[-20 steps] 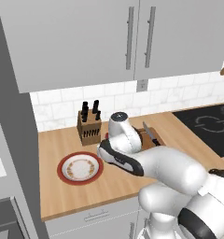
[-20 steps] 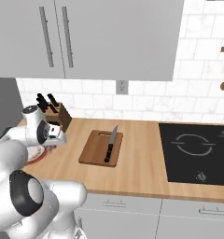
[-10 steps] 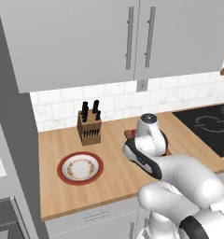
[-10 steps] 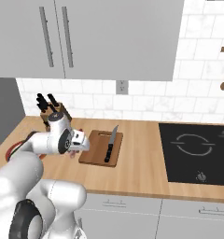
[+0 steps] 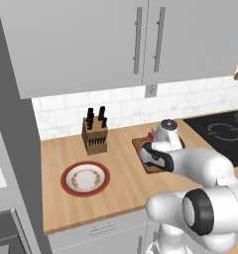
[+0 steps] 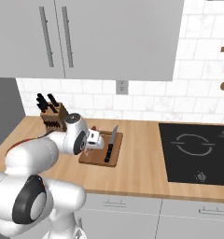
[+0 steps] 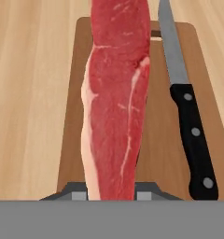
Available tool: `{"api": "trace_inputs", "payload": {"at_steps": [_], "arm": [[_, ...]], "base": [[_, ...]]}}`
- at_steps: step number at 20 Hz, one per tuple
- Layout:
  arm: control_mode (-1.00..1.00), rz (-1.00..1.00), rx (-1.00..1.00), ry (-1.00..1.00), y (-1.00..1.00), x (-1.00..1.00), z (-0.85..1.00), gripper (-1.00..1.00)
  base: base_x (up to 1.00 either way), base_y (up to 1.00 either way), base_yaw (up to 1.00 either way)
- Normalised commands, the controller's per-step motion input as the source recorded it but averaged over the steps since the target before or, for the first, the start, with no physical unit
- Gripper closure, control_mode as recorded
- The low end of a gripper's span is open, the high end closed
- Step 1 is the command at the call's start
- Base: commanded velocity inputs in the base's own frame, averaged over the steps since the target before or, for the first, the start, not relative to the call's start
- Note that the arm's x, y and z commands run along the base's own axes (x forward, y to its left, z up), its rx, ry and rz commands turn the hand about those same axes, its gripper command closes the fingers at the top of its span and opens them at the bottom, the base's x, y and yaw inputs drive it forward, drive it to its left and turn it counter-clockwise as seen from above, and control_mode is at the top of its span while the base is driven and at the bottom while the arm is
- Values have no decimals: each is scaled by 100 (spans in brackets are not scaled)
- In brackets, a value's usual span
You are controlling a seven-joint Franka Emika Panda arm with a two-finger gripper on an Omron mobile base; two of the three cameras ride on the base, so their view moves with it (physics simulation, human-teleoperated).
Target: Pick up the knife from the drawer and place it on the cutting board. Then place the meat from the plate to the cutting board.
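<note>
Gripper [image 7: 111, 193] fingers clamp the meat [image 7: 116, 98], seemingly above the cutting board [image 7: 69, 126].

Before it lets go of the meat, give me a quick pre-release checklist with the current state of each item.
1. Meat held in gripper: ok, jaws shut on it.
2. Meat over cutting board: ok in the hand view.
3. Knife already on board: ok, lying along one side.
4. Meat clear of knife: ok, a gap shows beside the blade.
5. Plate emptied: ok, nothing on it.
6. Height of meat above board: cannot tell.
</note>
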Motion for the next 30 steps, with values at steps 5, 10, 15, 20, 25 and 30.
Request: {"api": "trace_inputs", "payload": {"at_steps": [5, 10, 15, 20, 25, 30], "arm": [[-100, 0, 0, 0, -8, 65, -14, 100], [-100, 0, 0, 3, -19, 51, -30, 100], [-100, 0, 0, 3, -2, 2, -13, 100], [-100, 0, 0, 1, 0, 0, -4, -100], [-100, 0, 0, 1, 0, 0, 0, -100], [-100, 0, 0, 0, 0, 0, 6, -100]], "base": [[0, 0, 0], [0, 0, 0], [0, 0, 0], [0, 0, 0], [0, 0, 0], [0, 0, 0]]}}
